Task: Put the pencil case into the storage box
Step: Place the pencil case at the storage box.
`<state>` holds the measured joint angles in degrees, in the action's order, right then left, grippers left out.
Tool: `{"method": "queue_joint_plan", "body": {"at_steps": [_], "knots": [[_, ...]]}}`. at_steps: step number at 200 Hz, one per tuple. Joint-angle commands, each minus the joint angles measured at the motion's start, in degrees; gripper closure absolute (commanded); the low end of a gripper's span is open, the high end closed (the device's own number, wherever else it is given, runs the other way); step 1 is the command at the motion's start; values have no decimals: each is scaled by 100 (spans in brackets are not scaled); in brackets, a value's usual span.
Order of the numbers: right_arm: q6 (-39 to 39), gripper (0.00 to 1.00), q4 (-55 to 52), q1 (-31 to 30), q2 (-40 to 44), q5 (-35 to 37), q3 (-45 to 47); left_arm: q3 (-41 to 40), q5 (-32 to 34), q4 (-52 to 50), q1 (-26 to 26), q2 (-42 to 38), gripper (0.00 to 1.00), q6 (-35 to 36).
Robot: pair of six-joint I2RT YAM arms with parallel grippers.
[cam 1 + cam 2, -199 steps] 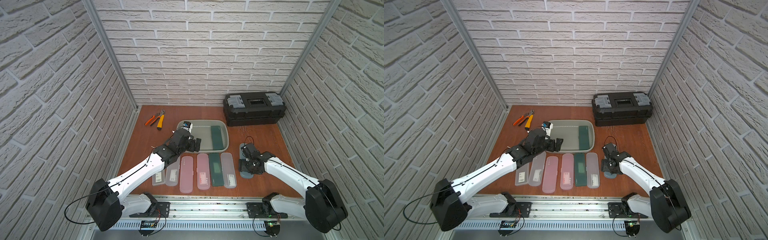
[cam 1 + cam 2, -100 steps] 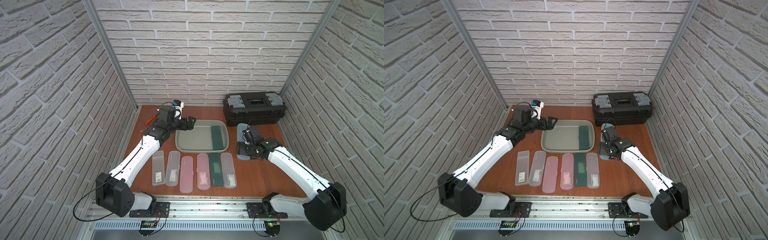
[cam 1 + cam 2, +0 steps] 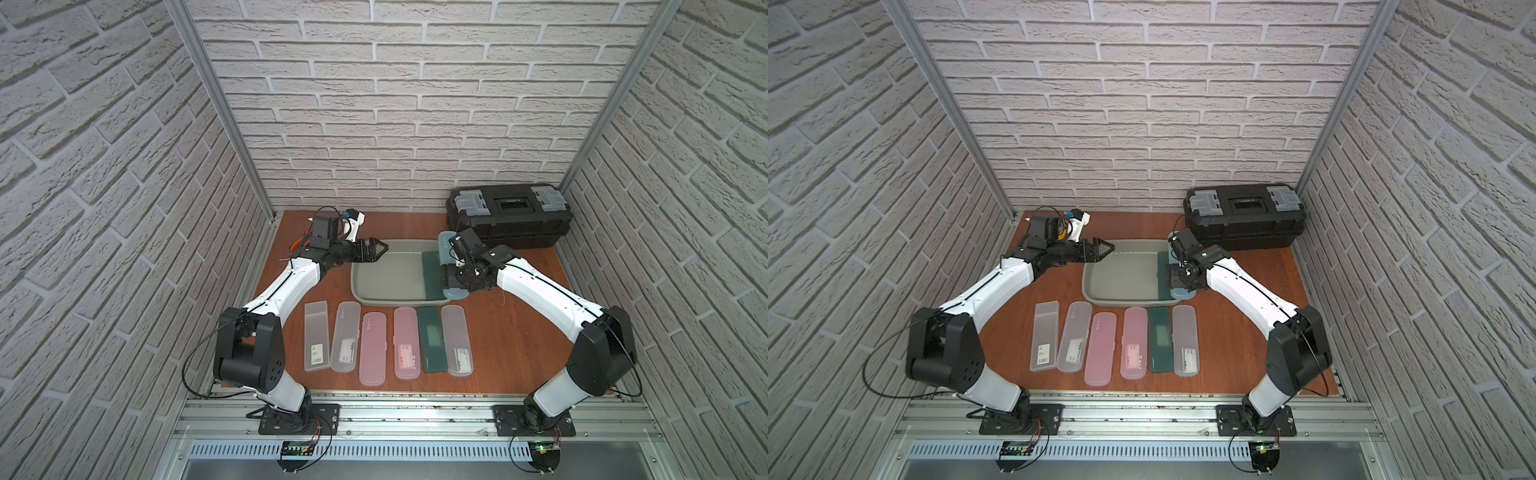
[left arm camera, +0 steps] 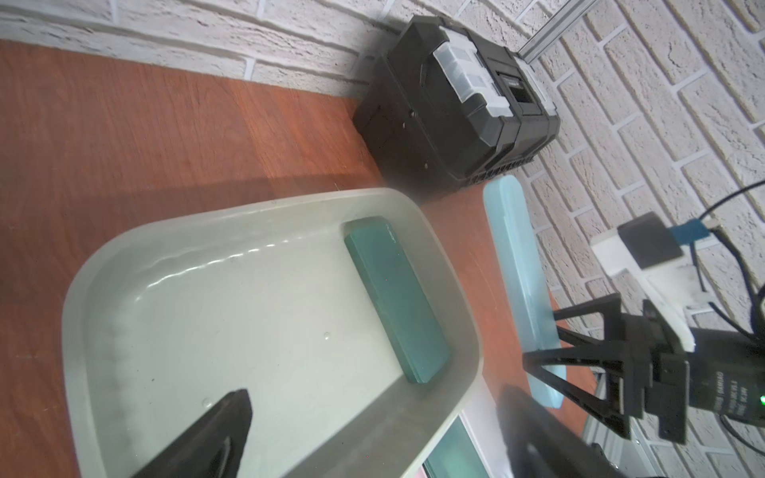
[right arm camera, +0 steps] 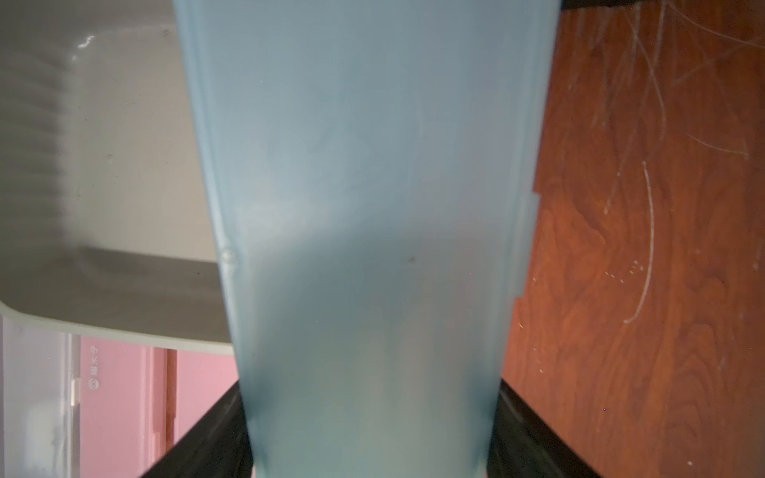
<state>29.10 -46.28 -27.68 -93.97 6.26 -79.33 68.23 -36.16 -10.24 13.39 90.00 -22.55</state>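
The right gripper [image 3: 449,276] is seen clamped at part width across the pale blue pencil case [image 3: 446,245], near that case's nearer end; in the right wrist view both black fingers [image 5: 207,434] are pressed against its long sides. The pencil case is held lengthwise over the right rim of the storage box [image 3: 390,302], partly above the tub and partly above the table, just beside the dark green case [image 3: 432,274] lying inside along the right wall. It has not been set down inside.

A second earlier this pencil case was gripped low on the table, right of the row of six cases [image 3: 405,343]. Half a second ago it had been carried to the gap between the storage box and the black toolbox [image 3: 509,216]. Now it has been brought sideways onto the rim.

The left gripper [image 3: 376,252] is held wide apart and empty at the far left corner of the storage box. A second ago it was nearer the row. The row and the dark green case are unchanged.
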Motion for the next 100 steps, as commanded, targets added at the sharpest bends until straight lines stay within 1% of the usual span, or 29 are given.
{"method": "queue_joint_plan", "body": {"at_steps": [1,30,47,65,70,100], "knots": [[-85,37,189,-161,-347,-40,-465,-5,-286,244,-38,-76,2,168],[-47,38,217,-303,-1090,-95,-1042,-124,49,286,-172,-251,2,390],[6,38,249,-372,-1522,-99,-1366,-205,112,334,-274,-306,1,336],[81,37,172,-479,-1895,-77,-1770,-213,135,338,-272,-342,2,357],[102,37,163,-516,-2149,-68,-1885,-228,161,353,-275,-357,2,362],[208,36,113,-618,-2713,76,-2397,-266,275,391,-275,-421,2,366]]}}
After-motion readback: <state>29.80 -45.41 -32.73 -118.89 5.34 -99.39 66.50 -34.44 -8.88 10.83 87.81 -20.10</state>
